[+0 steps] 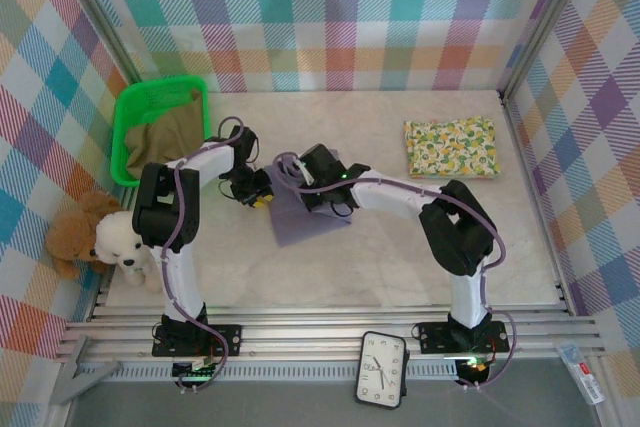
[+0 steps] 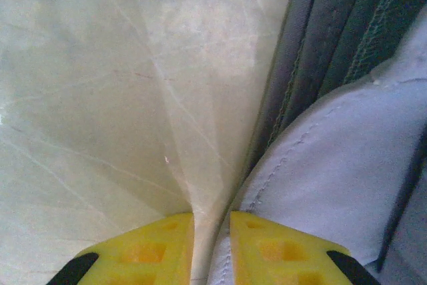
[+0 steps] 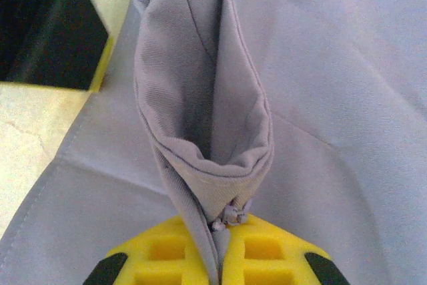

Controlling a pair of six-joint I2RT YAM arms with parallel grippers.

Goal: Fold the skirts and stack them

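Near the green basket [image 1: 125, 132], the lavender skirt [image 1: 300, 225] lies limp, light and likely slippery. The right gripper [image 3: 223, 235] pinches its bunched fold. The left gripper [image 2: 212, 235] stands narrowly apart at its edge. The stitched hems probably offer the firmest hold.

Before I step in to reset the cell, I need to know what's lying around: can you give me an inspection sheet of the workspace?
Surface: pale table, no spills seen.
Job's things: lavender skirt mid-table, one fold pinched up; floral skirt folded, far right; olive skirt in green basket, far left.
Clutter: teddy bears at left edge; clock and tube by near rail.
Grippers: right gripper shut on lavender skirt's fold; left gripper at its edge, grip unclear.
Cables: purple cables along both arms.
Surroundings: plaid walls on three sides.
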